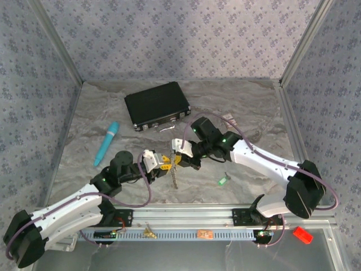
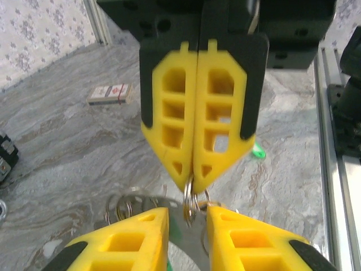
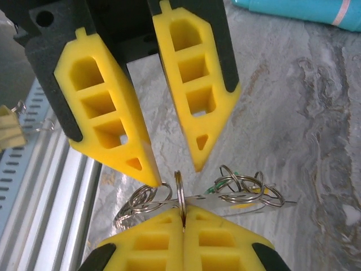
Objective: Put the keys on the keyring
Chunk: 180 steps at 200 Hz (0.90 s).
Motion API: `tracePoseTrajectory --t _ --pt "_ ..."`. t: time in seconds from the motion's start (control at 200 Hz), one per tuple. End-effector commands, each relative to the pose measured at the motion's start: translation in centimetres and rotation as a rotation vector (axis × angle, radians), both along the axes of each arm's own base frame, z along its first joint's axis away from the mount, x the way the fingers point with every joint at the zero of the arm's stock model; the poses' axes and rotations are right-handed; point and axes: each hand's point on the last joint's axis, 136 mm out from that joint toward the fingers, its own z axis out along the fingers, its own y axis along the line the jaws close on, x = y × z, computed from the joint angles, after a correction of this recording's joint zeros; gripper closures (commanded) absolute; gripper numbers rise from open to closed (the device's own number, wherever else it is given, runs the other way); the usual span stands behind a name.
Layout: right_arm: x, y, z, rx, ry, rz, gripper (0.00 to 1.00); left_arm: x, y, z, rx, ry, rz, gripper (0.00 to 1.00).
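The keyring [image 3: 242, 190] is a tangle of silvery split rings on a flat metal strip, held in the air between the two arms. Its strip hangs toward the near side. My right gripper [image 3: 183, 213] is shut on one upright ring [image 3: 180, 192]. My left gripper [image 2: 187, 213] is open, and that ring [image 2: 189, 204] stands in the gap between its yellow fingers [image 2: 135, 237]. From the left wrist, the right gripper [image 2: 194, 182] shows pinched on the ring's top. Green and yellow key heads peek out among the rings. One green key [image 1: 223, 180] lies loose on the table.
A black case [image 1: 157, 105] sits at the back, with a teal stick [image 1: 107, 143] to its left. A small white-and-pink card [image 1: 228, 118] lies at the back right. The metal rail [image 1: 186, 223] runs along the near edge, with a red block [image 1: 302, 234] beyond its right end.
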Motion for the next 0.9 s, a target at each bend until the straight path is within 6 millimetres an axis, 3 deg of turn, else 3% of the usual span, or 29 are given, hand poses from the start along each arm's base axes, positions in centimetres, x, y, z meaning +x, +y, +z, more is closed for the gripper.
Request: tracePoseTrajectory --t 0.0,0.12,0.145,0.575,0.83,0.895 --pt "-0.1 -0.7 -0.3 -0.109 -0.046 0.029 1.00 0.2 0.1 0.7 0.035 -0.001 0.011 0.78" --pt "-0.2 -1.1 -1.0 -0.177 -0.067 0.047 1.00 0.2 0.0 0.6 0.037 0.003 0.007 0.80" --pt "0.2 -0.6 0.0 -0.167 -0.092 0.049 1.00 0.2 0.0 0.7 0.033 0.000 0.007 0.80" --pt "-0.3 0.6 0.2 -0.181 -0.116 0.093 1.00 0.4 -0.4 1.4 -0.019 -0.015 0.008 0.83" --pt "-0.6 0.7 0.4 -0.154 -0.099 0.089 1.00 0.6 -0.4 1.7 -0.032 -0.033 0.011 0.99" --pt "-0.3 0.6 0.9 -0.106 -0.087 0.063 0.86 0.5 -0.5 1.6 -0.034 -0.030 0.007 1.00"
